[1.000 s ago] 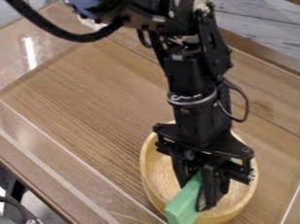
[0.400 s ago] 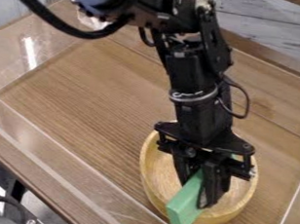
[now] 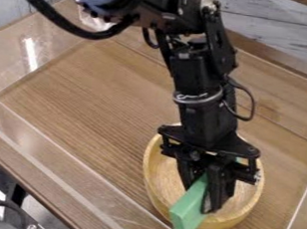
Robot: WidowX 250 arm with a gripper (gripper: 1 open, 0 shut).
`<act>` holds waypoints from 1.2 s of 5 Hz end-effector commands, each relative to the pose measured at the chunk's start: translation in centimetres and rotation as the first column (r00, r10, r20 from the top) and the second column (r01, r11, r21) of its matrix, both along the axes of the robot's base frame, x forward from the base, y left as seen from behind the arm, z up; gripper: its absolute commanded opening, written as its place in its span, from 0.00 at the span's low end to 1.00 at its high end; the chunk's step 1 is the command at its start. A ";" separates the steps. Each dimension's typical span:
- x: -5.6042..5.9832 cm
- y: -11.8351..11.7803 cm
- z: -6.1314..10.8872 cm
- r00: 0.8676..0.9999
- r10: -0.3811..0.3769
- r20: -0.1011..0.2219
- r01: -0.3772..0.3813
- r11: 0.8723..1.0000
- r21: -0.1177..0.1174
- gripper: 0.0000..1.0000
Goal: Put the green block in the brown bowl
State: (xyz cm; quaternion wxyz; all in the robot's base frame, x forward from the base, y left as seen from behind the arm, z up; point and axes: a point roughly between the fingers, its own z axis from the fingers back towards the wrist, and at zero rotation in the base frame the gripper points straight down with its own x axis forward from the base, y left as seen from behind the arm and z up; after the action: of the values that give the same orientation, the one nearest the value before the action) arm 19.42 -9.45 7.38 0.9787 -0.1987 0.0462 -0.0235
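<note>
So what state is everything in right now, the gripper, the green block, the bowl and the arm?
Gripper: jaws shut on the green block.
Green block: held, tilted, its lower end over the bowl's near rim.
Brown bowl: upright on the table, partly hidden by the arm.
Arm: reaching down over the bowl.

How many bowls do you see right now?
1: the tan bowl, below the black arm near the table's front edge. The arm could hide other small ones.
</note>
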 end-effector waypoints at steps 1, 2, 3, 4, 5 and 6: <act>1.5 -0.1 1.2 0.999 0.003 0.050 -0.002 1.000 -0.016 0.00; 1.5 -0.1 1.2 0.999 0.002 0.043 -0.001 1.000 -0.019 0.00; 1.5 -0.1 1.1 0.999 0.001 0.037 0.000 1.000 -0.021 0.00; 1.5 -0.1 1.1 1.000 0.000 0.031 0.001 1.000 -0.023 0.00; 1.5 0.0 1.1 1.000 -0.001 0.026 0.002 1.000 -0.026 0.00; 1.5 -0.1 1.1 1.000 -0.003 0.020 0.003 1.000 -0.028 0.00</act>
State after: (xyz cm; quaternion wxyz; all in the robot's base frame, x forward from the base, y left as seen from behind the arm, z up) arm 19.67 -9.40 7.40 0.9762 -0.2063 0.0624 -0.0251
